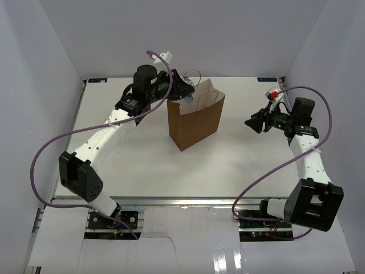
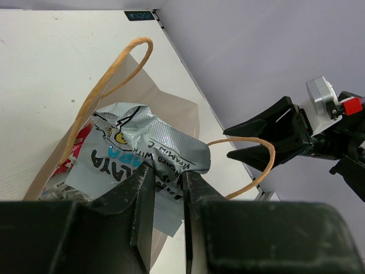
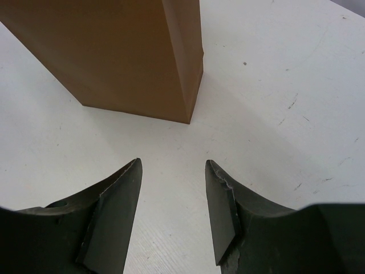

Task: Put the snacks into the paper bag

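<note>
Top: found left gripper (image 1: 183, 91) at mouth of upright paper bag (image 1: 197, 123), set for drop; right gripper (image 1: 255, 123) well apart | Left wrist: jaws pinching silver packet (image 2: 142, 151) over opening, red packet (image 2: 80, 138) inside | Right wrist: jaws spread, empty, facing paper bag.

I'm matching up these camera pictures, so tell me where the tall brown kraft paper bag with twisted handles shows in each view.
Top external: the tall brown kraft paper bag stands upright at the picture's centre.
Left wrist: left of centre, its mouth from above, behind the silver foil packet in the left end effector.
Right wrist: upper left, its brown side and corner.
Shared landmark: the white table.
</note>
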You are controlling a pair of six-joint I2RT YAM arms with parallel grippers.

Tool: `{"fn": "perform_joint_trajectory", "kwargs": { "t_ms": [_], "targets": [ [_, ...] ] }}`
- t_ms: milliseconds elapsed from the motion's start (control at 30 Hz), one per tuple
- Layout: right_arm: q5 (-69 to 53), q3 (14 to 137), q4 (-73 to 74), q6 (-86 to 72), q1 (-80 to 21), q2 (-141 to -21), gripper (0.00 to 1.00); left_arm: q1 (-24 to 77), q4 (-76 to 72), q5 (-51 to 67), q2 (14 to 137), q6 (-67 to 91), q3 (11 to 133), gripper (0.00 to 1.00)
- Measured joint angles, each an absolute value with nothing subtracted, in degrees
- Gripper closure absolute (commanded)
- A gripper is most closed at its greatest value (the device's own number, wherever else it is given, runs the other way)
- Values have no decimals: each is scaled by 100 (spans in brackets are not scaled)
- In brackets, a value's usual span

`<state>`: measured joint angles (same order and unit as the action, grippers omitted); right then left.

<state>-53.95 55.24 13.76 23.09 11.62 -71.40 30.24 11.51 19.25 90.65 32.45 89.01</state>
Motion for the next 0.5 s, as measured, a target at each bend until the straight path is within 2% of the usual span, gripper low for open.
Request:
{"fn": "perform_joint_trajectory", "kwargs": {
  "t_ms": [67, 167, 300, 500],
  "targets": [
    [-5395, 5516, 1374, 2309, 1162, -7140, 46, 3024, 1094, 1896, 9080, 3264, 8899, 97],
    [-5393, 5481, 1372, 2307, 1162, -7140, 46, 3024, 969, 1859, 9166, 3264, 8899, 86],
    [-5395, 5454, 1372, 2307, 1162, -7135, 45, 3024, 902, 1855, 9369, 3251, 8901, 59],
    [-5395, 5452, 1369, 2307, 1162, -7129, 45, 3024, 998, 1890, 9513, 3188, 8912, 46]
  ]
}}
